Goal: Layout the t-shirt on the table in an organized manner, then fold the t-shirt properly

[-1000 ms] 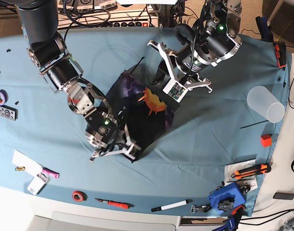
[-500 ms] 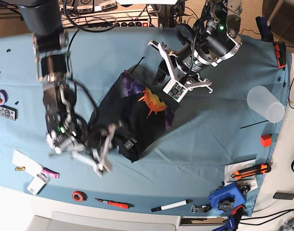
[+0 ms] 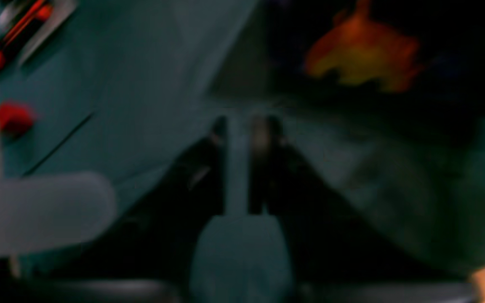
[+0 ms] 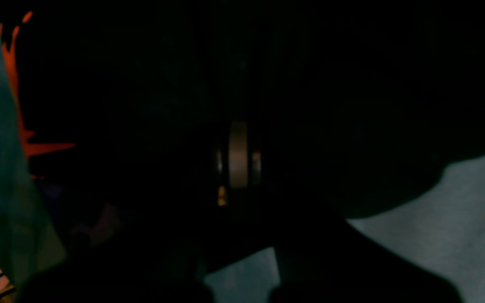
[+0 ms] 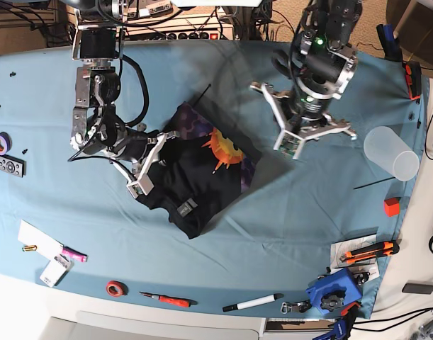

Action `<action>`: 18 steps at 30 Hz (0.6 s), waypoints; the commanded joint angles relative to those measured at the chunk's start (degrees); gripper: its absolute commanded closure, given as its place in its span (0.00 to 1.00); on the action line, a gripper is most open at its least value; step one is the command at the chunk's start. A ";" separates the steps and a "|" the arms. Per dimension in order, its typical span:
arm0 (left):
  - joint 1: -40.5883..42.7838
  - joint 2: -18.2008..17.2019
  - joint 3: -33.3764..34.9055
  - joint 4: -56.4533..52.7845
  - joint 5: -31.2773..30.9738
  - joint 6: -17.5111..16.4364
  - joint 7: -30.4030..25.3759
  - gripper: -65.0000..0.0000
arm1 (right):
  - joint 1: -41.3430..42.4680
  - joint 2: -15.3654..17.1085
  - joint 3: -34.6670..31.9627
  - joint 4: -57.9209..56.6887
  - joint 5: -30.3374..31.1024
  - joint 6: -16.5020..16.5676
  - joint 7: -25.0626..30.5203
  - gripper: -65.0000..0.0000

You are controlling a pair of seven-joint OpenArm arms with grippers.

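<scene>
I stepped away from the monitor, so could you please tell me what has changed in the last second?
The right pincer swung from the black sunburst-print t-shirt's near corner to its left edge and shut on the fabric. The left pincer moved off the shirt toward the clear plastic cup and is closing empty above the light blue table cloth. The shirt stayed crumpled mid-table.

Black t-shirt [image 5: 191, 177] with orange-and-purple sunburst print on a light blue table [image 5: 308, 191].

Matt black cloth t-shirt [image 5: 195, 177]
</scene>
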 commanded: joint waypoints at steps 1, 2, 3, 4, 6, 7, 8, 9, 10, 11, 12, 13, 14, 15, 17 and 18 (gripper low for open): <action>-0.15 -0.61 0.02 1.05 1.64 1.27 -0.87 1.00 | 1.11 0.61 0.28 1.38 0.17 -1.38 -0.44 1.00; -0.17 -1.46 0.04 1.05 3.15 2.43 -0.26 1.00 | 1.25 0.59 0.42 2.36 0.24 -2.67 -1.11 1.00; -0.15 -2.16 0.02 1.05 4.52 3.06 0.39 1.00 | 1.25 0.57 0.61 3.78 0.42 -3.63 -1.90 1.00; -0.15 -2.67 0.02 1.05 5.62 3.69 1.29 1.00 | 1.25 0.59 0.68 5.62 0.42 -3.96 -2.71 1.00; 0.22 -4.07 -0.39 1.05 6.54 4.37 2.32 1.00 | 1.22 0.44 1.05 10.32 0.35 -4.22 -5.40 1.00; 0.79 -4.66 -0.92 1.05 6.45 4.57 2.23 1.00 | 1.20 0.42 1.25 13.14 -0.02 -4.22 -6.54 1.00; 1.46 -5.11 -1.66 1.05 6.27 4.59 2.21 1.00 | 1.01 0.42 1.36 16.04 -0.94 -4.17 -7.32 1.00; 2.10 -5.62 -2.60 1.05 5.66 4.44 2.27 1.00 | 0.55 0.46 1.46 19.08 -2.58 -4.22 -7.41 1.00; 2.75 -6.14 -3.72 1.05 4.79 4.44 2.29 1.00 | -0.28 0.44 1.75 21.90 -4.02 -4.39 -7.21 1.00; 3.52 -6.67 -5.05 1.05 3.61 4.44 2.23 1.00 | -1.49 0.42 2.19 24.33 -4.85 -4.70 -6.86 1.00; 4.28 -7.23 -6.47 1.05 1.97 4.39 2.14 1.00 | -3.02 0.39 2.95 26.43 -5.27 -4.90 -6.29 1.00; 4.98 -8.04 -8.02 1.05 -0.07 4.15 2.12 1.00 | -4.74 0.17 3.89 28.15 -5.25 -5.09 -5.97 1.00; 5.66 -9.05 -9.64 1.05 -2.49 3.74 2.10 1.00 | -6.43 -0.39 5.01 29.77 -5.18 -5.14 -5.90 1.00; 6.32 -10.16 -11.28 1.05 -5.25 3.15 2.10 1.00 | -8.07 -1.11 6.16 31.36 -5.09 -5.22 -5.90 1.00; 7.76 -12.55 -14.40 1.05 -10.40 3.17 2.12 1.00 | -11.21 -2.51 8.61 34.67 -4.74 -5.22 -5.95 1.00; 8.63 -13.57 -15.72 1.05 -12.31 3.15 2.14 1.00 | -12.81 -3.10 9.92 36.24 -4.48 -5.22 -5.97 1.00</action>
